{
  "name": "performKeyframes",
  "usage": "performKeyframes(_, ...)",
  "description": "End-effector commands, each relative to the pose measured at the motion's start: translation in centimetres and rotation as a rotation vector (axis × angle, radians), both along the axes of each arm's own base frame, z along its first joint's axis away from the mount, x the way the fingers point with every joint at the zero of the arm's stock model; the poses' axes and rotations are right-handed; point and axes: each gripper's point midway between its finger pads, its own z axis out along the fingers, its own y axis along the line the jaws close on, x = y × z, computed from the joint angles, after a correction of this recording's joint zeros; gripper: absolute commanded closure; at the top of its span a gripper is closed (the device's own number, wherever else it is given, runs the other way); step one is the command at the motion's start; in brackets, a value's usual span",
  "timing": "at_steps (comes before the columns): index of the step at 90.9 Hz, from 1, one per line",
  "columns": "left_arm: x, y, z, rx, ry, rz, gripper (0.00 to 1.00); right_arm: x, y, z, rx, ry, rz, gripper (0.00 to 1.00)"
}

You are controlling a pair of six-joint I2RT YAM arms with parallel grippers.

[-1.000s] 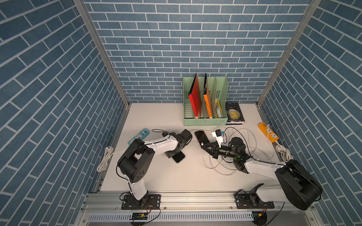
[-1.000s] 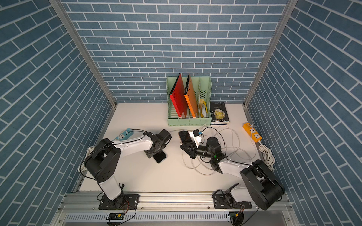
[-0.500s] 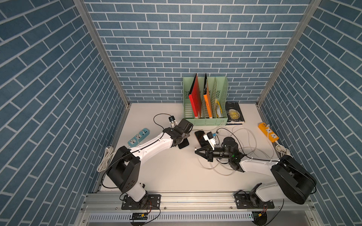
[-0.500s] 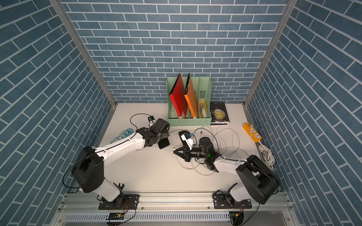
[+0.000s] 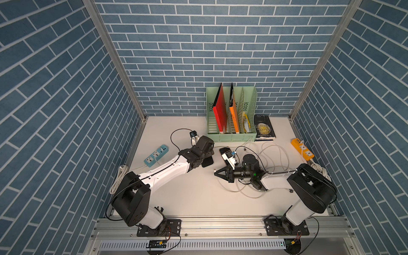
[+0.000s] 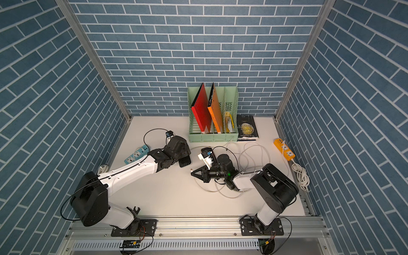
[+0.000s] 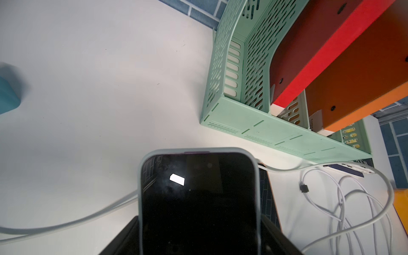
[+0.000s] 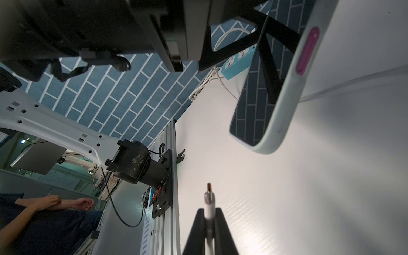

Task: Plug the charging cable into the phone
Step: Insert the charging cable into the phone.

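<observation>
The phone (image 7: 198, 198), dark-screened in a pale case, sits between the jaws of my left gripper (image 7: 199, 231), which is shut on its sides. In both top views the phone (image 5: 208, 163) (image 6: 185, 162) shows just under that gripper (image 5: 206, 156), left of centre. My right gripper (image 8: 209, 213) is shut on the white charging cable just behind its plug (image 8: 208, 194), whose metal tip sticks out past the fingertips. The plug (image 5: 214, 170) points left toward the phone (image 8: 276, 88), with a gap between them. In a top view that gripper (image 6: 193, 173) is low over the table.
A green file organizer (image 5: 231, 134) with red and orange folders stands at the back, a black book (image 5: 263, 128) beside it. Loose white cable loops (image 5: 271, 154) lie by the right arm. A second dark phone (image 5: 223, 150), a blue power strip (image 5: 155, 154) and an orange one (image 5: 302, 149) lie around.
My left arm has stretched out, carrying the phone back and to the right toward the organizer. My right gripper has swung left and slightly back with the plug.
</observation>
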Motion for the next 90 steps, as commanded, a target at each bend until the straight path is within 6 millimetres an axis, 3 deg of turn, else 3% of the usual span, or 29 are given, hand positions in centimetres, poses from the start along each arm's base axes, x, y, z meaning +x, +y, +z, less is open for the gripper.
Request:
performKeyframes(1,0.4,-0.5,1.5,-0.046,-0.058,-0.016,1.00,0.4,1.1,0.6,0.030,0.006,0.006,1.00)
performKeyframes(31,0.0,-0.3,2.2,-0.056,-0.080,-0.018,1.00,1.7,2.3,-0.2,0.045,0.054,-0.010,1.00)
performKeyframes(90,0.1,-0.5,1.4,-0.039,-0.068,-0.026,1.00,2.3,3.2,-0.7,0.035,0.074,-0.006,1.00)
